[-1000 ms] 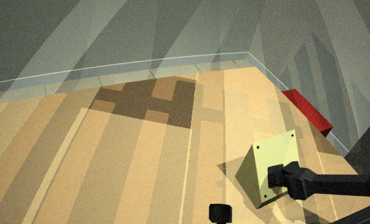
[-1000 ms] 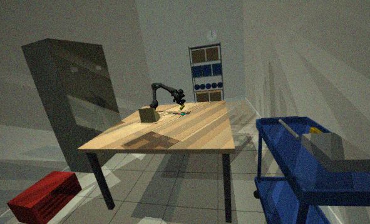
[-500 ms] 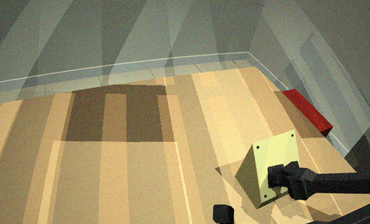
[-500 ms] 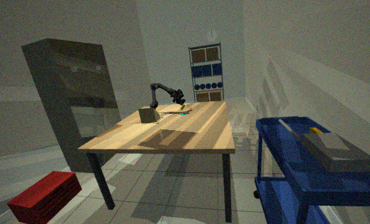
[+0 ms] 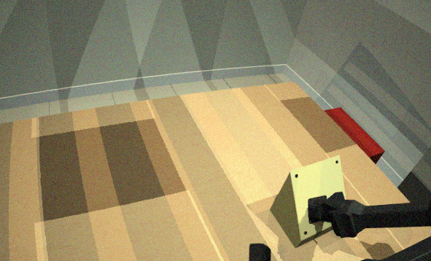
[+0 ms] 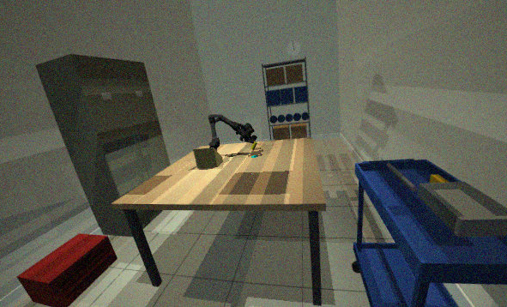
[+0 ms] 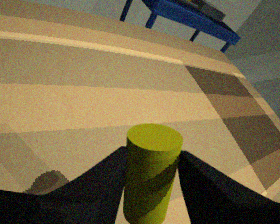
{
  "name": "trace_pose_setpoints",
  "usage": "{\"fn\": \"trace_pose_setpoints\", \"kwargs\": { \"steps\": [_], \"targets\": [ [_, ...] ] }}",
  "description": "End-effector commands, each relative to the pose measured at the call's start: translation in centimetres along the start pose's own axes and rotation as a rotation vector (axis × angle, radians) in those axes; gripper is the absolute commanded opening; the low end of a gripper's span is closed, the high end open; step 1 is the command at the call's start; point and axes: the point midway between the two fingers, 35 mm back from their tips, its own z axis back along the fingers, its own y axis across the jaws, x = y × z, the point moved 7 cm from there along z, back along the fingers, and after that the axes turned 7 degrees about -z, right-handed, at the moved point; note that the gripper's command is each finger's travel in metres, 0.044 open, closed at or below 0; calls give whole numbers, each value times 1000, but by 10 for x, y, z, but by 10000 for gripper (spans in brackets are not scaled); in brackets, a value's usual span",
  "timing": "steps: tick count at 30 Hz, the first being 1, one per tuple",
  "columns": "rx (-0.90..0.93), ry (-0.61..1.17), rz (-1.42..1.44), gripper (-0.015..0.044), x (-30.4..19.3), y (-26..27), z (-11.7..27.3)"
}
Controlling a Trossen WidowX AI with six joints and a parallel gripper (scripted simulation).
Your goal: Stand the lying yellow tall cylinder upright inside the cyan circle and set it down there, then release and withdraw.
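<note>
The yellow tall cylinder (image 6: pixel 253 147) (image 7: pixel 152 175) is held between the two dark fingers of my gripper (image 6: pixel 255 142) (image 7: pixel 152 155), which is shut on it. In the exterior view the cylinder hangs tilted from the fingers, above the table. In the wrist view its round end face shows between the fingertips. The cyan circle (image 6: pixel 255 156) lies on the table just below the cylinder in the exterior view, and no contact between them shows. The circle is not in the wrist view. The top view shows neither cylinder nor circle.
A pale wedge-shaped block (image 5: pixel 316 182) (image 6: pixel 208 159) stands on the table (image 5: pixel 216 146) (image 6: pixel 186 189) near the arm's base. A blue cart (image 6: pixel 392 219) and a red box (image 5: pixel 356 133) (image 6: pixel 70 266) stand beyond the table's edges. Dark shadow patches cross the tabletop.
</note>
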Motion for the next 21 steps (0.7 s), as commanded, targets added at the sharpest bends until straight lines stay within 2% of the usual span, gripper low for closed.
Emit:
{"fn": "trace_pose_setpoints", "kwargs": {
  "steps": [1, 21],
  "targets": [
    [8, -36, -19, 105, -2, -1, 2],
    [54, -162, -91, 105, -9, -2, 11]
  ]
}}
